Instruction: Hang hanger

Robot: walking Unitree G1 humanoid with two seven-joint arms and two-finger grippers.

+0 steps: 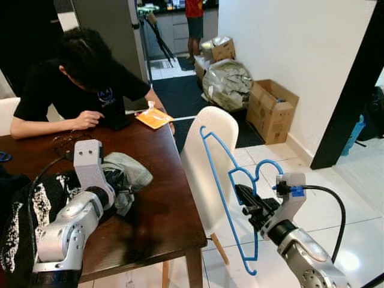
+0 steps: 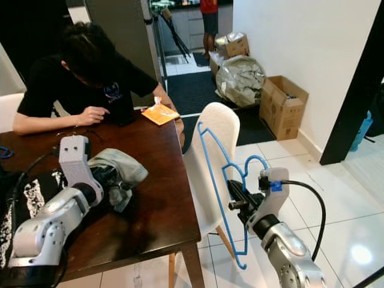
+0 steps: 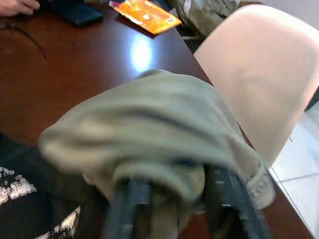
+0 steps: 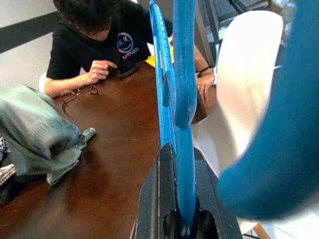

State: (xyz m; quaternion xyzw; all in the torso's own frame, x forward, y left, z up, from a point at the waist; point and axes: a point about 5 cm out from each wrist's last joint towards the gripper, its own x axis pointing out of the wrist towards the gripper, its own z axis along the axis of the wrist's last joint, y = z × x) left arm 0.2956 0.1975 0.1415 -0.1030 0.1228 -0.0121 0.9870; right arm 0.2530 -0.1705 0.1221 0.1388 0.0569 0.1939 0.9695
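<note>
Right wrist view has the right gripper [image 1: 247, 204] clamped on the blue hanger [image 1: 223, 192], held aloft beside the white chair [image 1: 207, 162], not yet hung, while the left gripper [image 3: 174, 209] grips the olive garment [image 3: 149, 124] above the desk [image 1: 162, 204].

Bright blue hanger [image 1: 223, 192] — one solid colour — pinched in the right gripper's [image 1: 247, 201] black fingers, with a blue tag on that grey wrist. Behind it, a plain white chair [image 1: 207, 162]. The table [image 1: 162, 198] is dark reddish-brown, glossy. Above it, a pale olive-green garment [image 1: 129, 174] at the left gripper [image 3: 174, 209], black-fingered under a silver arm, and on the table a black cloth with white speckled print [image 1: 36, 210]. Farther along the table, an orange packet [image 1: 154, 117] — and a person in a black T-shirt [image 1: 72, 90] with a small bluish-white emblem.
</note>
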